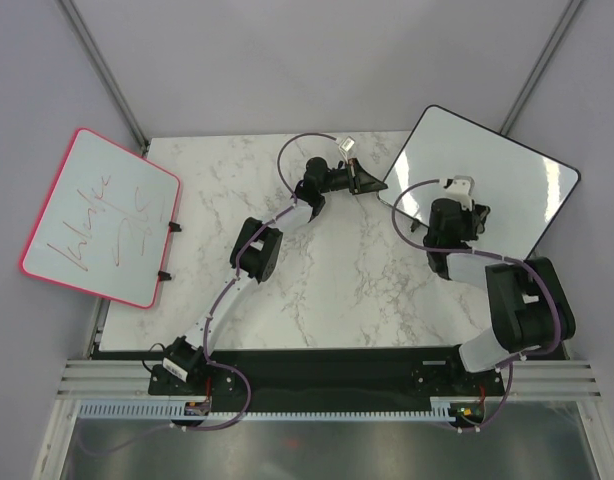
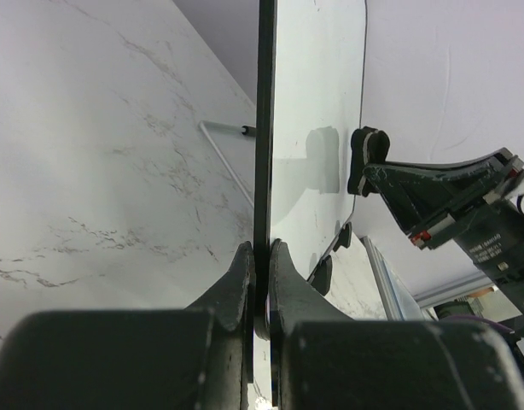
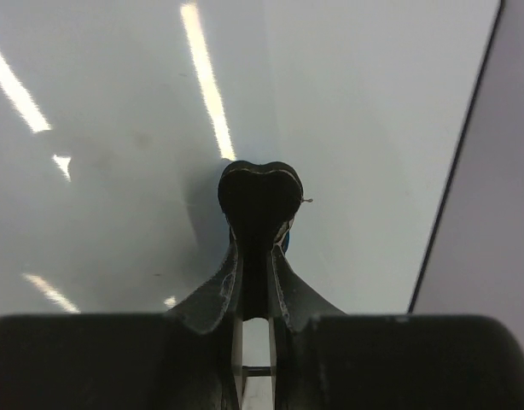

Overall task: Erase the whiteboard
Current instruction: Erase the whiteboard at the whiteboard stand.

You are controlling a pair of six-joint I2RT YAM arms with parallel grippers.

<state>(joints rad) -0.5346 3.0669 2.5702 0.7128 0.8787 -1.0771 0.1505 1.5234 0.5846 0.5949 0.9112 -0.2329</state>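
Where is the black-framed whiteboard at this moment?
In the top view the whiteboard is over the table's far right corner, its left edge pinched by the left tool, with the right tool over its white face.

Black-framed whiteboard [image 1: 517, 185], clean white face, tilted, far right

The black-and-white left arm [image 1: 257, 250] reached far forward with its elbow bent. Its black two-finger left gripper [image 2: 262, 260] was pinched tight on the edge of the large, thin-black-framed whiteboard [image 2: 317, 85]. The right arm [image 1: 517, 300] was folded close above its base, and the right gripper [image 3: 260, 243] clamped a small black rounded pad [image 3: 260, 192].
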